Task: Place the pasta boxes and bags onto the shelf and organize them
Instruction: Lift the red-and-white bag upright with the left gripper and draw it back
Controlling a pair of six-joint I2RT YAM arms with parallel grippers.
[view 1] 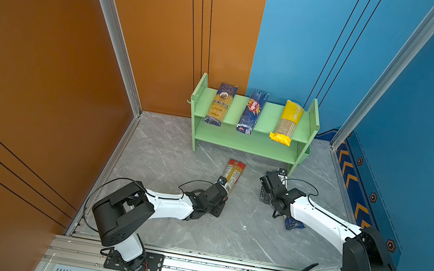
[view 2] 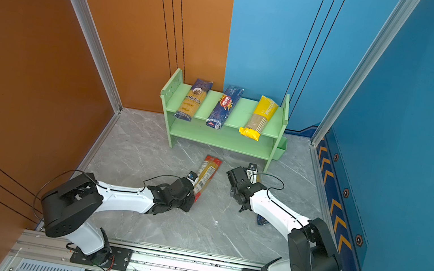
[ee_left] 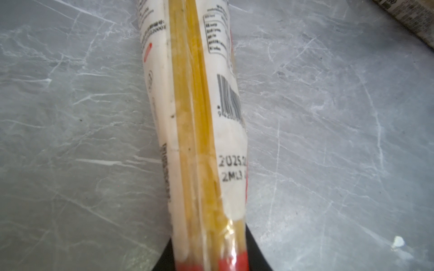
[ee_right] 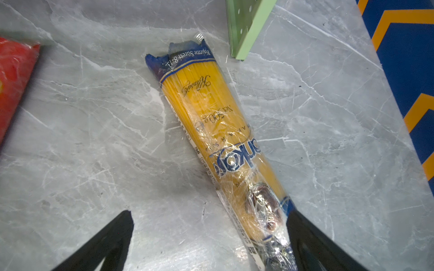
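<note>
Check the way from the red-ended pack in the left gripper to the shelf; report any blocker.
Nothing visible blocks it. Bare floor lies between the red-ended pack and the shelf, whose lower tier is empty; the top tier holds three packs with gaps between.

With wrist low, the left fingers (ee_left: 256, 258) clamp the red-ended pack (ee_left: 202, 140); the right fingers (ee_right: 112, 234) spread wide.
</note>
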